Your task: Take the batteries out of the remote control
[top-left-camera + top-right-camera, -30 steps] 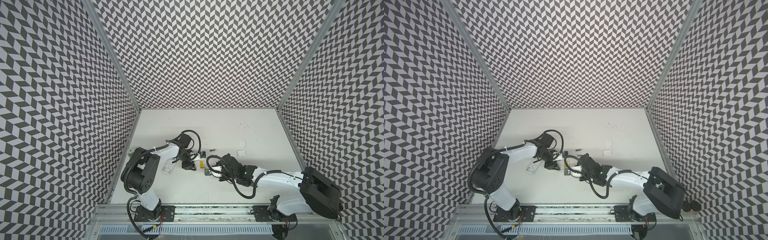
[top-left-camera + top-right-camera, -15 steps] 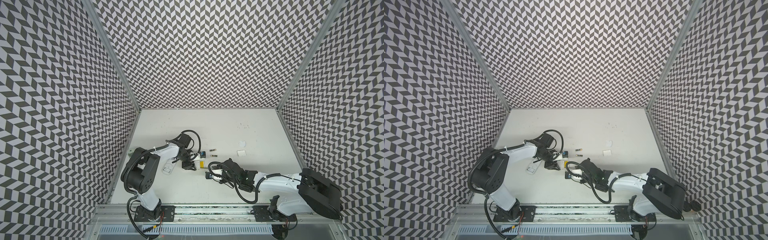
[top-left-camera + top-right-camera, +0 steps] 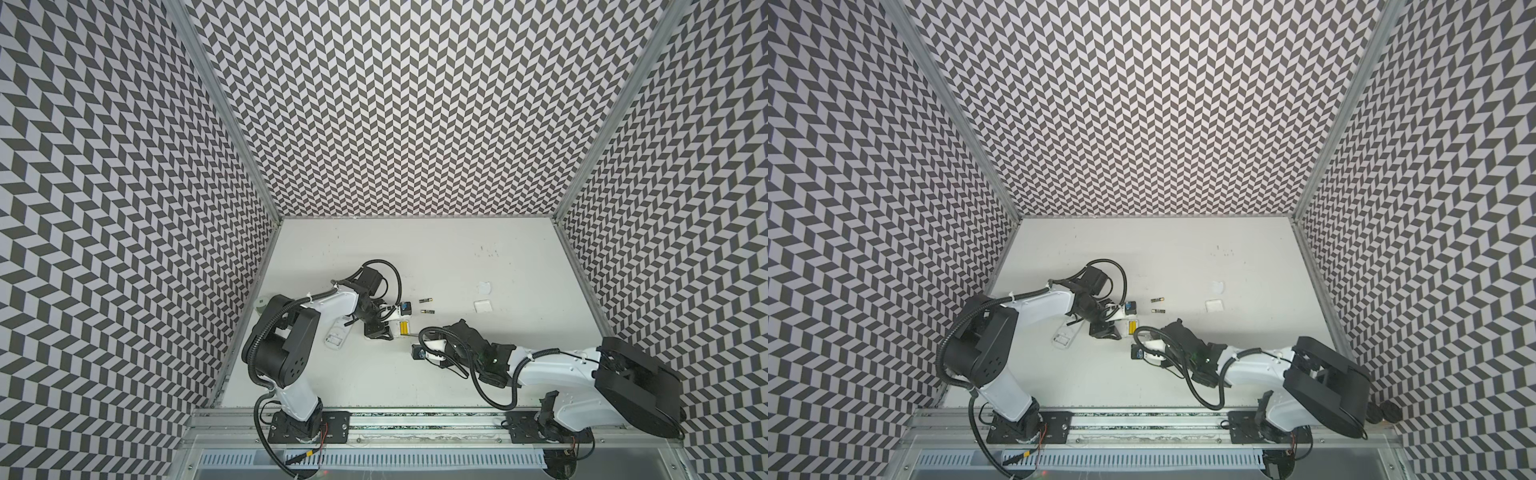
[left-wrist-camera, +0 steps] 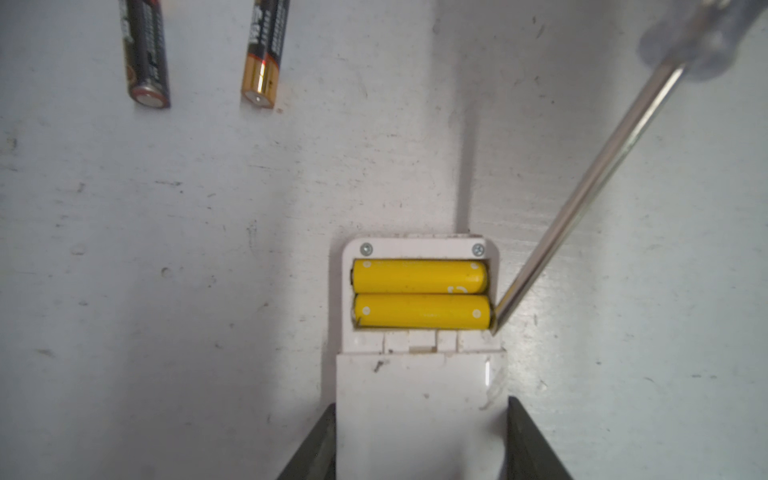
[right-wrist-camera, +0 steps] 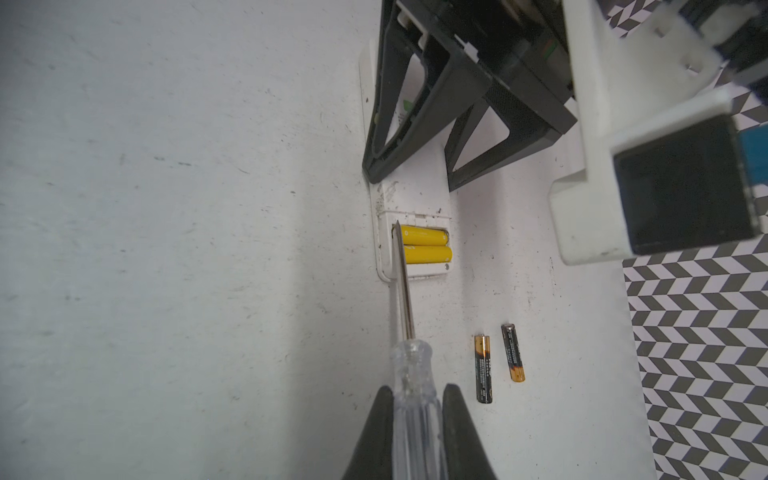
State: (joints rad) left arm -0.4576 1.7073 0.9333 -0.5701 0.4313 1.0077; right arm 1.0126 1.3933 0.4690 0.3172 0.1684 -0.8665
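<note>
The left end effector (image 4: 420, 442) is clamped on the remote control (image 4: 419, 386), one finger against each long side of the white body; this looks meant to pin it flat on the table (image 3: 415, 249) so it cannot slide or lift while the other arm levers at it. The remote lies battery side up, a little left of the table's middle. The right end effector (image 5: 417, 432) is closed on the clear handle of a screwdriver (image 5: 405, 291), held low and slanted so the metal shaft reaches in from the side; its tip sits at the end wall of the open compartment (image 4: 419, 248), right at the end of the yellow cell nearer the left end effector, which I read as a prying position for popping that cell up.

The cover is off; two yellow batteries (image 4: 419, 276) lie side by side and touching in the bay, crosswise to the remote's length; they are plain and glossy, with small white marks and some scuffing, and both sit flat, so neither is out yet. Two black batteries (image 4: 147, 54) with gold ends lie loose on the table just beyond the remote's open end, toward the back right corner; they are roughly parallel, a little apart, and clear of the work. I judge the yellow pair to be what remains.
</note>
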